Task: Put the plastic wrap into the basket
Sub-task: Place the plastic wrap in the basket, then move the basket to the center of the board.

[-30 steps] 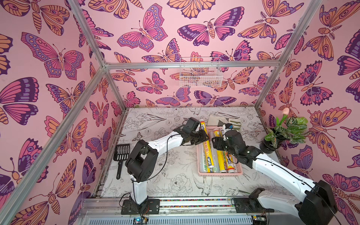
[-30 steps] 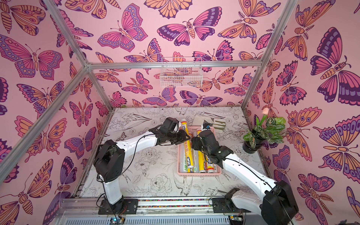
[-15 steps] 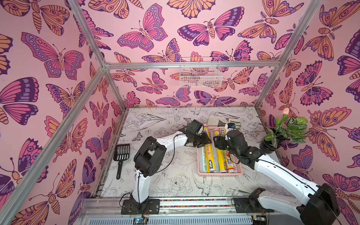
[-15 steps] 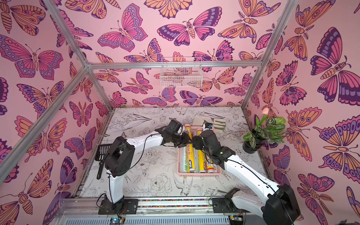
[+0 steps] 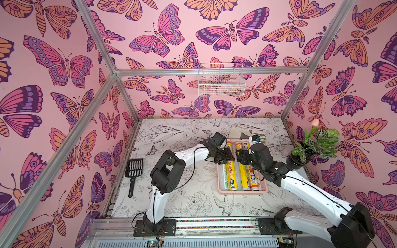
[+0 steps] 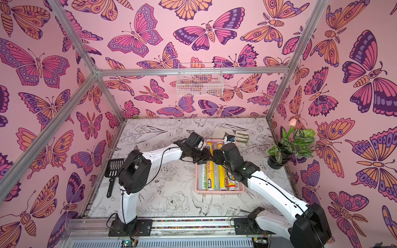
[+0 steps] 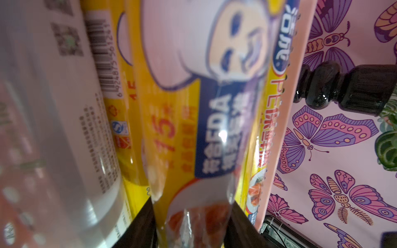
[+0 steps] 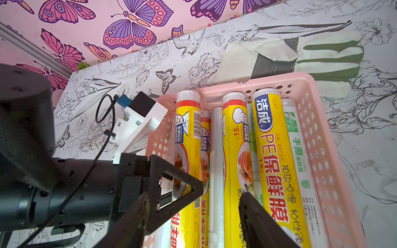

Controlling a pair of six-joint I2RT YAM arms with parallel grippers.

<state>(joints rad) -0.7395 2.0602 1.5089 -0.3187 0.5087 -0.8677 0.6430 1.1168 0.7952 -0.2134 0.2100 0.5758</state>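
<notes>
Left fingers (image 7: 141,232) clamp a yellow roll (image 7: 182,128), long axis parallel to the basket (image 8: 318,133), atop other rolls (image 8: 277,161) at its left side. Right fingers (image 8: 257,219) stand open, empty, just beside.

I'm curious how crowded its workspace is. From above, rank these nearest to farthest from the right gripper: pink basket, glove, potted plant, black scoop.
In a top view, from the right gripper:
1. pink basket, right beneath it.
2. glove, just past the basket's far end.
3. potted plant, at the right wall.
4. black scoop, by the left wall.
</notes>
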